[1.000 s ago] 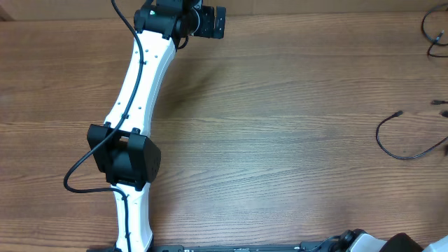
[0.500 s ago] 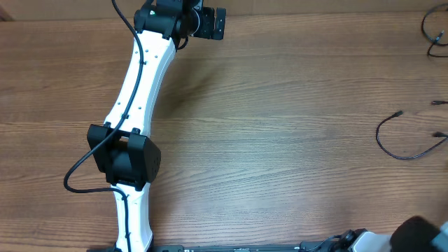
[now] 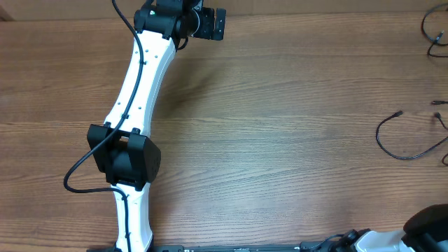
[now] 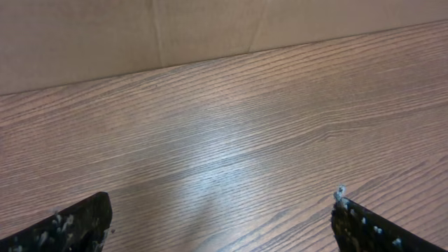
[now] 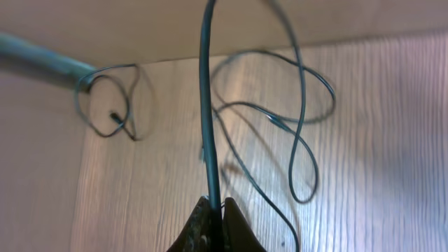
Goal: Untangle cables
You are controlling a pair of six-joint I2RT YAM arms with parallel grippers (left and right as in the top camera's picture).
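Right wrist view alone shows right gripper point(image 5: 213, 208) clenched on thin black cable point(image 5: 206, 105), strand vertical in frame. One looped black cord point(image 5: 302, 133) and one small coil point(image 5: 112, 105) lie on brown wooden table point(image 5: 392, 140) behind. Overhead: curved cord point(image 3: 399, 147) cut off at right edge. Left gripper point(image 4: 222, 222) released, jaws wide.

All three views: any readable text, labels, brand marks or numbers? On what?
None readable in any view.
Overhead: left arm and table show no lettering that can be made out.
Left wrist: left gripper shows only pale specks on its fingers, not characters.
Right wrist: black cable in the shut right gripper is plain; the view is blurred.
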